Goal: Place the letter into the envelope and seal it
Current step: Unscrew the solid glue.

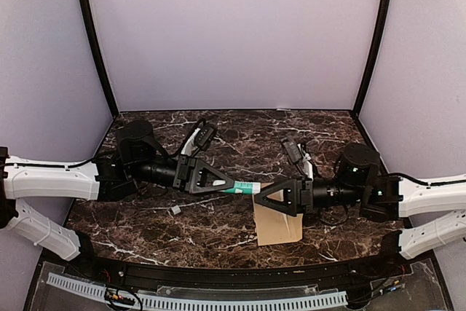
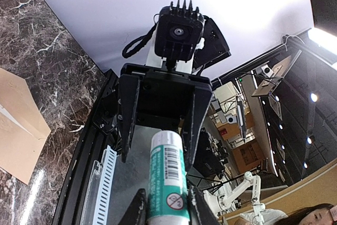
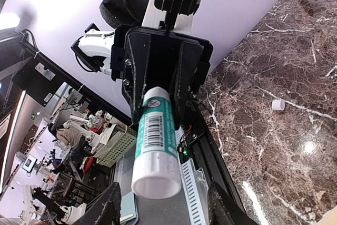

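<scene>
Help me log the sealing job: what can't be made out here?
Letter: in no view; whether it is inside the envelope cannot be told.
Envelope flap: top view, under the right gripper; left wrist view, cut by the frame edge.
Free end of the glue stick: right wrist view, too pale to show whether glue is exposed.
Small white piece: top view, too small to name.

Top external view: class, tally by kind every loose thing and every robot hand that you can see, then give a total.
Tan envelope: 1
Glue stick: 1
Small white cap: 1
Hands, the left hand and the right hand: 2
Total: 5
</scene>
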You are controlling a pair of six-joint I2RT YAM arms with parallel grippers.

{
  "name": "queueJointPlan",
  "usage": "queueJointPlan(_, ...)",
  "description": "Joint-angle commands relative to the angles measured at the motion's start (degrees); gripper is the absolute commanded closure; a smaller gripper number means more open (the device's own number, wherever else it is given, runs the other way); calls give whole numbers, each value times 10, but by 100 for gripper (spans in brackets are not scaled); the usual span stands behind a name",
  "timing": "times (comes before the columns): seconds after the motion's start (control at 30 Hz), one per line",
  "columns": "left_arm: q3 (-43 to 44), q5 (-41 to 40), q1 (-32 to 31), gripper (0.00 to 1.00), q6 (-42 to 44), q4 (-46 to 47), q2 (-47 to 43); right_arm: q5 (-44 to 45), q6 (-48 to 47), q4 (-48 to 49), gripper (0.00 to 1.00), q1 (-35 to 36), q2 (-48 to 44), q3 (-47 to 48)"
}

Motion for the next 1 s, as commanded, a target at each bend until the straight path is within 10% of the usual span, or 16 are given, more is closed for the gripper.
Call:
queueJointPlan(0.0, -6, 10, -3, 100, -3, 23, -4, 5, 5, 41, 51, 5, 10, 11)
queueJointPlan(0.97, -4, 35, -4, 100, 109, -7, -16, 16, 142, 123, 95, 5, 18, -16)
